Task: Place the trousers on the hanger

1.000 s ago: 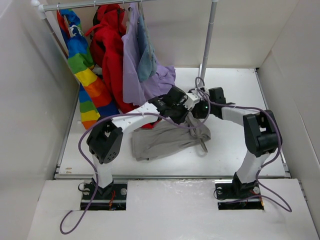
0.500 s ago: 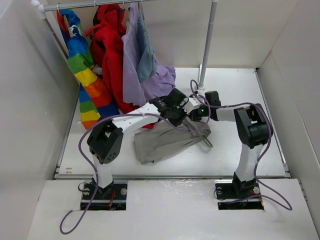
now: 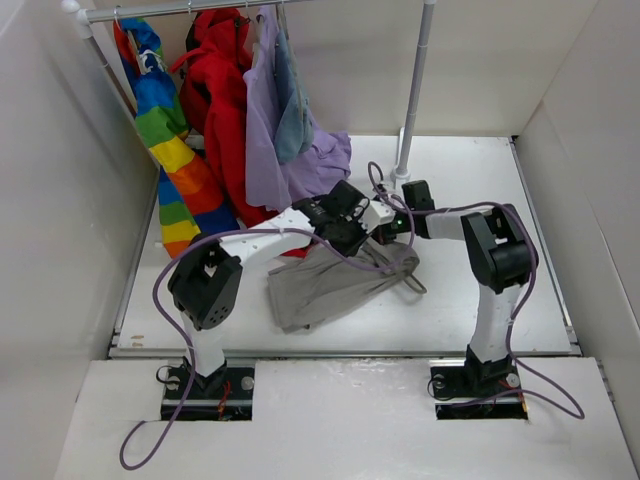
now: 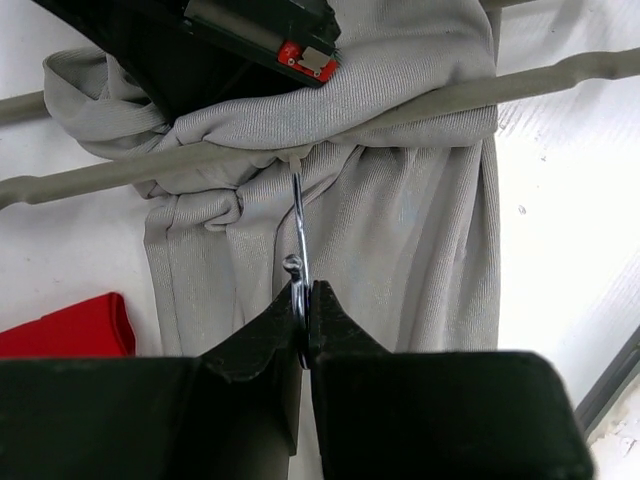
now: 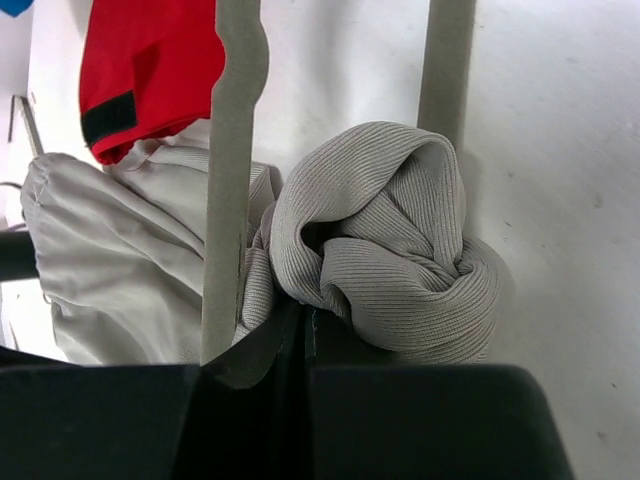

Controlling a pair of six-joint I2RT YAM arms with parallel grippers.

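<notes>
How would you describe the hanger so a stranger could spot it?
On the table below the clothes rail lie grey trousers. The hanger is the thin grey rod threaded through them, wire hook pinched in the left tool: stiff, unlike the cloth.

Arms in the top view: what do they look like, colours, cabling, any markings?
Both are alike: the left arm and right arm have white links joined by bulky black joint housings, on black base plates. A loose purple cable loops along each. The left claw and right claw have plain black fingers. The left wrist view shows a small red tab on a black housing.
</notes>
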